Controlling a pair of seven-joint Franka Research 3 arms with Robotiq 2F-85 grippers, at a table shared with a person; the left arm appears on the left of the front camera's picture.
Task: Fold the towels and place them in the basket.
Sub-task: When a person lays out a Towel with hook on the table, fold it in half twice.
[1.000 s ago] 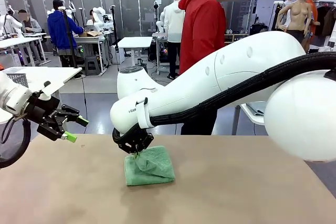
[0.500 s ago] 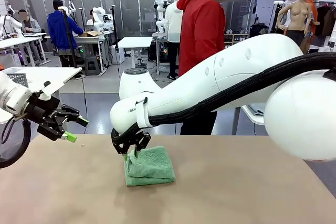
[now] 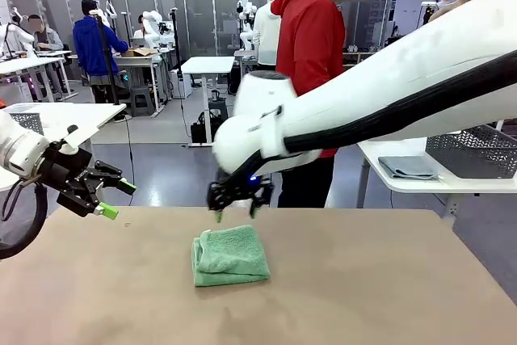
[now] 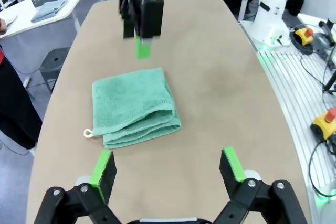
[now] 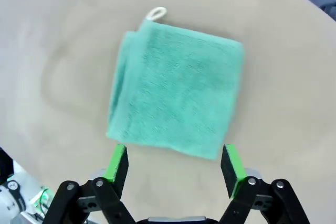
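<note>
whereas a second ago the right gripper was pinching the top of the mint green terry towel with its fingers clenched, it has now let go and risen. it hangs above the far-middle part of the tan table, fingers spread and empty, clear of the cloth.

right wrist view: the same gripper looks straight down, its green pads parted. below it the towel lies flat as a squarish folded packet with a small white hanging loop at one corner.

left wrist view: the towel shows stacked layers along one edge, so the fold reads as complete, if slightly loose. it rests near the middle of the table, touched by neither arm.

the left gripper hovers off the table's far left corner, fingers released and holding nothing.

beyond the table's far right corner, a white side table carries the dark grey mesh basket and, just beside it, a folded pale blue-grey towel.

judged from this layout, the folding of the green towel is over and neither towel is in the basket yet. the next move calls for regrasping the packet without shaking its layers apart, then carrying it across to the basket.
</note>
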